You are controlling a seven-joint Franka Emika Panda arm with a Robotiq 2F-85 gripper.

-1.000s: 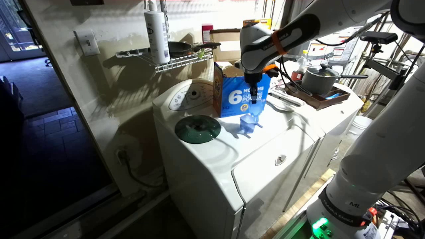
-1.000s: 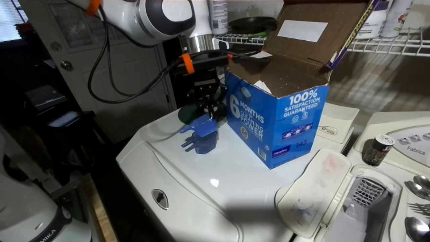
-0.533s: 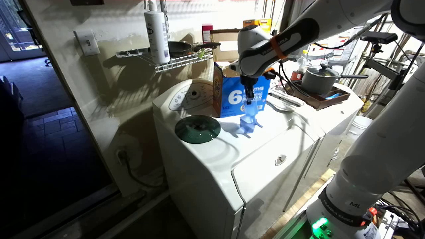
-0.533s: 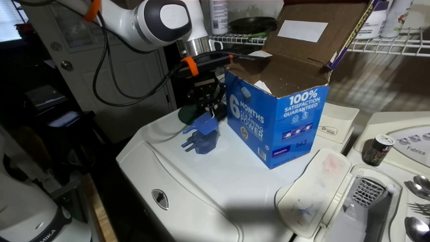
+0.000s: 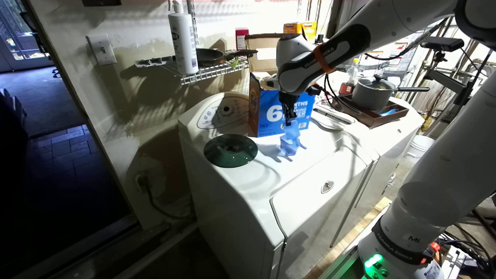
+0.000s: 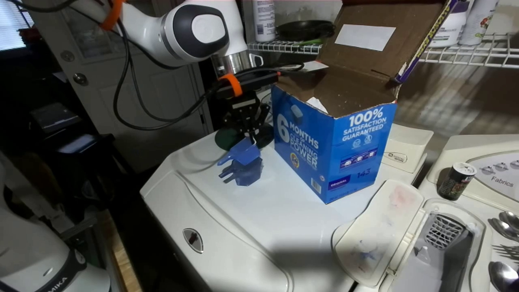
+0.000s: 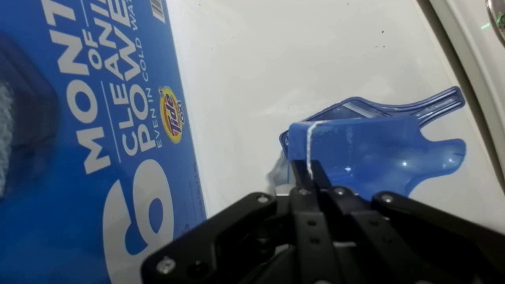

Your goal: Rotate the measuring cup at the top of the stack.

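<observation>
The upper measuring cup [image 7: 355, 154] is bright blue and tilted, its handle pointing right in the wrist view. My gripper [image 7: 311, 169] is shut on its white-looking rim edge. In both exterior views the held cup [image 5: 292, 131] [image 6: 243, 151] hangs below the fingertips [image 5: 288, 122] [image 6: 252, 137], right above the stack. The stack [image 5: 289, 147] [image 6: 247, 173] of darker blue cups sits on the white washer top, its handle also pointing right in the wrist view [image 7: 440, 103]. The held cup covers most of the stack there. I cannot tell whether the two touch.
The open blue box with a white "6" [image 6: 300, 142] stands close beside the stack and gripper. A dark green round disc [image 5: 231, 151] lies on the washer [image 5: 267, 174]. A wire shelf [image 5: 215, 73] is behind. An open lid and tray [image 6: 405, 243] are further along.
The gripper and held cup have moved left and slightly down in an exterior view, so the cup is now more directly over the stack. The stack and box have not moved.
</observation>
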